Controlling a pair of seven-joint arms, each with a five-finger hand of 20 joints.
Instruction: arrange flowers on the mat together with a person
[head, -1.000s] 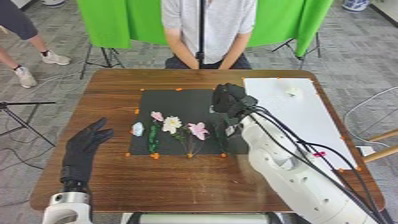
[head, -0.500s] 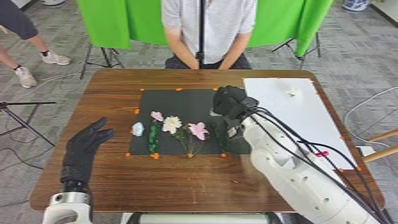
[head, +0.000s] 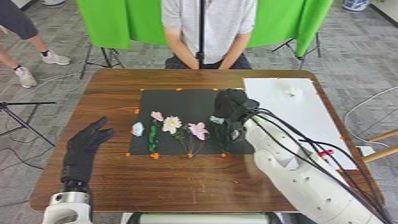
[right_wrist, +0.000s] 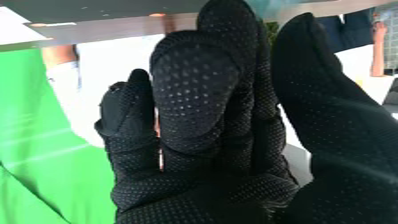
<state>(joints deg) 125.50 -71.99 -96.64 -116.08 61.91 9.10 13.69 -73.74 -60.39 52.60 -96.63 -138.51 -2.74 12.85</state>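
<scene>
The right robot hand (head: 233, 105), fingers curled, is beside a small pale-blue flower (head: 217, 120) on the black rectangular mat (head: 179, 103); the left robot hand (head: 83, 147), fingers extended, is near the desk's (head: 115, 187) left edge.

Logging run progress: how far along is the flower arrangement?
Looks done: white flower, two pink flowers and a pale-blue flower at the left edge of the black mat.
In progress: right hand, fingers curled, over the mat's right side by another pale-blue bloom; can't tell if it's settled.
Remaining: probably the whitish piece on the white sheet.
</scene>
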